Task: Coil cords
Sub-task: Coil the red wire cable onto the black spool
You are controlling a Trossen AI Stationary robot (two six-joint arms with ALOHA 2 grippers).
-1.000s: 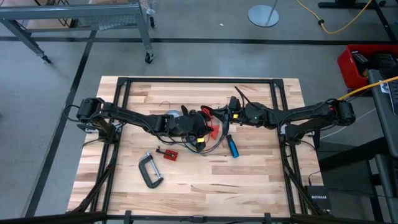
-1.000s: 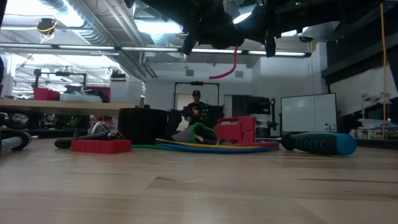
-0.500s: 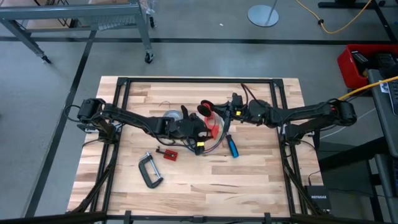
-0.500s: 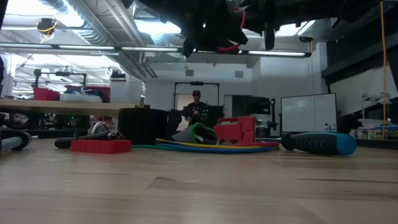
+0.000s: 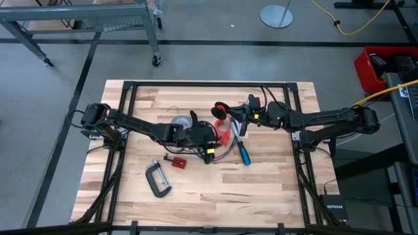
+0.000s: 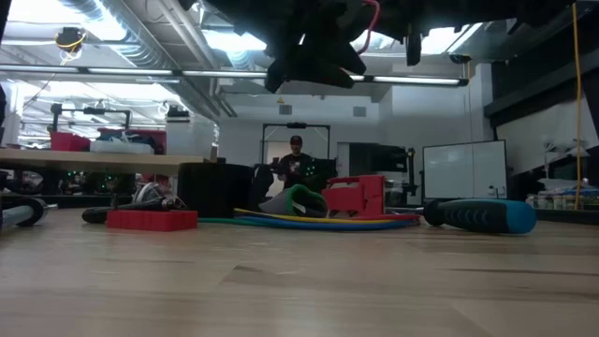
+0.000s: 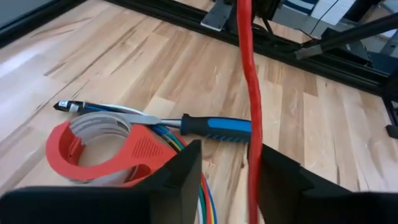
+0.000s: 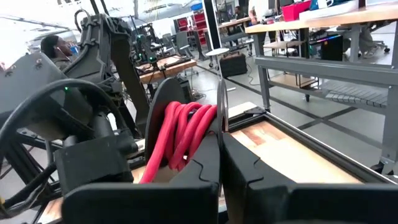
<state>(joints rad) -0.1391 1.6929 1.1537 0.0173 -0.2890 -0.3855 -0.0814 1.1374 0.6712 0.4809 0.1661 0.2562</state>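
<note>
The red cord is wound in several loops (image 8: 186, 127) above the table's middle (image 5: 221, 109). My right gripper (image 8: 221, 134), reaching in level from the table's right (image 5: 234, 121), is shut on the rim of the black spool that holds them. One red strand (image 7: 247, 74) runs from the coil down through the gap of my left gripper (image 7: 229, 155). That gripper stands open just over the red tape dispenser (image 7: 99, 149). The cord of coloured strands (image 6: 309, 222) lies flat on the table beside the dispenser. My right gripper pinches the spool's thin black rim between its two fingers, coming level from the table's right side. The coil stands on edge, lifted clear of the table. My left gripper: the strand passes close along one finger (image 7: 273, 180); I cannot tell whether they touch.
A blue-handled screwdriver (image 5: 243, 153) lies right of the dispenser. A grey tape roll (image 5: 177, 122) sits under the left arm. A small red block (image 5: 176, 161) and a C-clamp (image 5: 157, 179) lie toward the near left. A black frame (image 5: 209, 85) borders the table.
My right gripper has risen and drawn back toward the table's right edge with the red coil. The red strand that hung in a low loop under the grippers has been pulled up.
</note>
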